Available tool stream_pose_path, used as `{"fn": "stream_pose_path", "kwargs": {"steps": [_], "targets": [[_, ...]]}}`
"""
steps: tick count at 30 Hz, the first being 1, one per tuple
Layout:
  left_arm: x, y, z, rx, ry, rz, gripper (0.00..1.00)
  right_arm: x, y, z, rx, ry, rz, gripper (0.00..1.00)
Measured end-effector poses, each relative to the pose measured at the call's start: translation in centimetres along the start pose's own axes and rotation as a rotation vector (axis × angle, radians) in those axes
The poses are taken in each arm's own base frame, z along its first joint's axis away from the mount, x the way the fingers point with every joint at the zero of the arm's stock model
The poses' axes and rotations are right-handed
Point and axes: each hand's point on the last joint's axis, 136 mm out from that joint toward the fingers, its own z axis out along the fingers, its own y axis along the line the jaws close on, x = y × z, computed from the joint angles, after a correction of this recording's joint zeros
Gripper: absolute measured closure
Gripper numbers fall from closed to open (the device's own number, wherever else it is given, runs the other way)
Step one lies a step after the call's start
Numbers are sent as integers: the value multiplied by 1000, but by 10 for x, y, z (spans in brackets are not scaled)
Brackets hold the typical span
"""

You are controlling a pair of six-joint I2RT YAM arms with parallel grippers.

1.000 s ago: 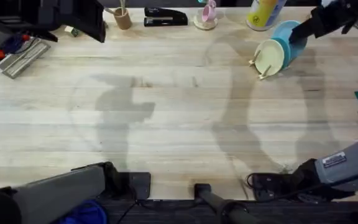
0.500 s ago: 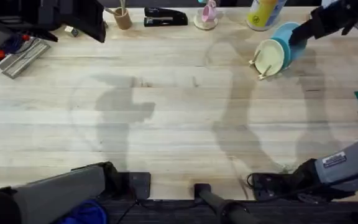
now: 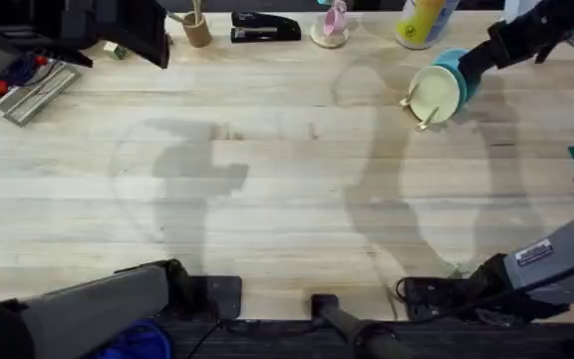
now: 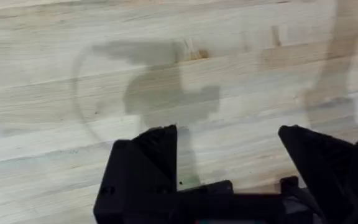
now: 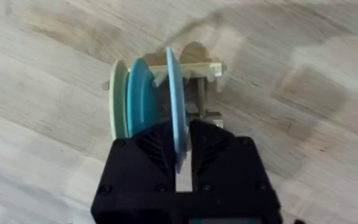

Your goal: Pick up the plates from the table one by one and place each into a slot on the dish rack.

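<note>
We see the right tool letting go of the rim of a light blue plate, which stands on edge in the rack at the far right of the tabletop. 2 more plates stand beside it in the rack: a teal plate and a pale yellow plate. The blue one seems to sit in a slot, but we cannot be sure. The left tool hangs over bare wood, its fingers spread wide and holding nothing.

Three plates upright in dish rack, table far right
</note>
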Motion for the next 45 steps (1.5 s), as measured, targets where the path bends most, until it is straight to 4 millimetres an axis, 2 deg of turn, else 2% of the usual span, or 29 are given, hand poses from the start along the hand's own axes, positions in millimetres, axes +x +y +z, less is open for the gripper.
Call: {"fn": "stream_pose_path", "kwargs": {"steps": [3,14,19,26,33,35,36,39,41,42,45], "targets": [[0,0,0,0,0,0,6,0,0,0,0,0,0,831],[0,0,0,0,0,0,6,-3,-1,-3,5,-7,-2,814],[0,0,0,0,0,0,6,-17,-5,-19,34,-51,-16,763],[0,0,0,0,0,0,6,-29,-3,-53,68,-101,-31,750],[0,0,0,0,0,0,6,-21,5,-63,47,-70,-21,728],[0,0,0,0,0,0,6,-21,7,-67,46,-69,-18,654],[0,0,0,0,0,0,6,-22,7,-69,48,-71,-18,579],[0,0,0,0,0,0,6,-24,9,-78,53,-79,-15,296],[0,0,0,0,0,0,6,-22,13,-86,54,-81,-19,52],[0,0,0,0,0,0,6,-20,15,-91,56,-84,-19,19],[0,0,0,0,0,0,6,-13,25,-108,56,-83,-18,9]]}}
